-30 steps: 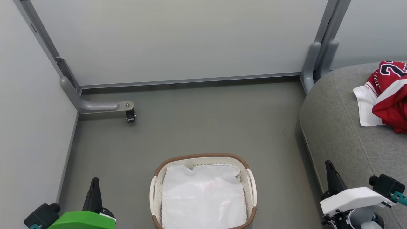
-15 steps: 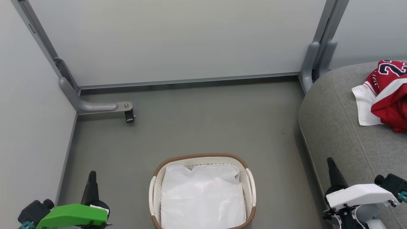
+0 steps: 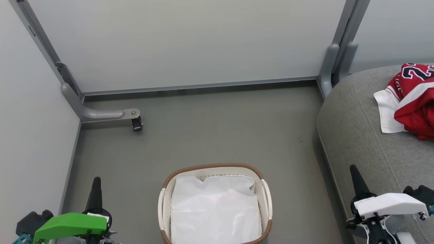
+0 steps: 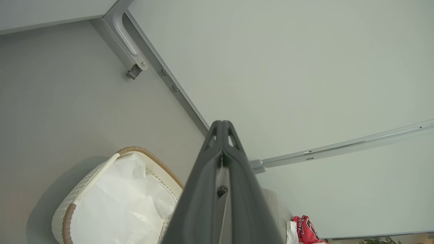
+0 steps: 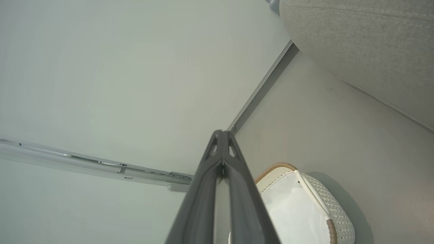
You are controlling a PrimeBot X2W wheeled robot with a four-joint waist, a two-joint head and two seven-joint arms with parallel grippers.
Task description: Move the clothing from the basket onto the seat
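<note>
Left gripper [image 3: 96, 183] and right gripper [image 3: 354, 171] have stayed at about the same height, both closed.

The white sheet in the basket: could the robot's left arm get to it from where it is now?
Probably yes. The left end effector is beside the basket, with bare floor between them, and the white sheet lies uncovered in the open top.

The basket [image 3: 215, 168], sheet [image 3: 215, 210] in it, stands on the floor [image 3: 203, 128] before me; right of it, the clothing [image 3: 415, 101] lies on the seat [image 3: 359, 135].
</note>
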